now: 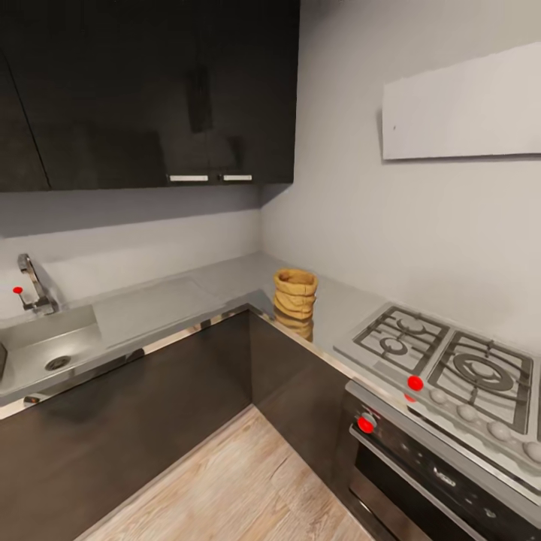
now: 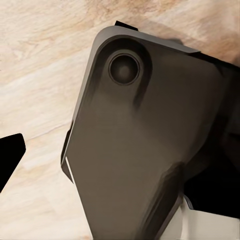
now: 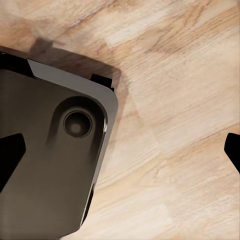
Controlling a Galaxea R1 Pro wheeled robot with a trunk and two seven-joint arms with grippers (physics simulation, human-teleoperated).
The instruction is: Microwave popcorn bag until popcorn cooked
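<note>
You're on the approach step: the bag (image 1: 294, 303) stands upright on the countertop (image 1: 158, 308), near the hob (image 1: 443, 361). Both wrist cameras look down at the floor (image 3: 175, 100); I cannot tell either pincer's opening or load. Next, drive closer and raise an arm.

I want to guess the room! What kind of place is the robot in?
A kitchen, most likely: a gas hob with an oven beneath, a sink with a faucet, and dark cabinets above the countertop.
</note>
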